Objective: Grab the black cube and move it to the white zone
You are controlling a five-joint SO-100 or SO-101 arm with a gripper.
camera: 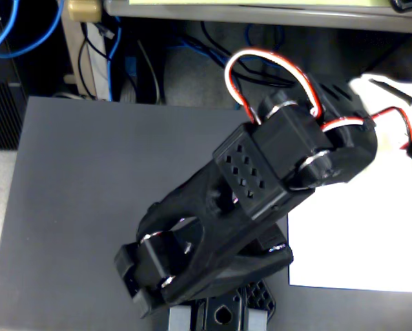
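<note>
The black arm (261, 200) fills the middle of the fixed view, rising from its base at the bottom centre toward the upper right. Its far end runs to the right edge, where a white part (388, 89) and red and white wires show. The fingertips are not clear, so I cannot tell whether the gripper is open or shut. The white zone (357, 234) is a white paper sheet on the right, partly covered by the arm. The black cube does not show; it is hidden or out of view.
A dark grey mat (89, 200) covers the table left of the arm. Behind the mat's far edge are blue and black cables (109, 48) and a table leg (75, 41). The arm's base (220, 310) stands at the bottom edge.
</note>
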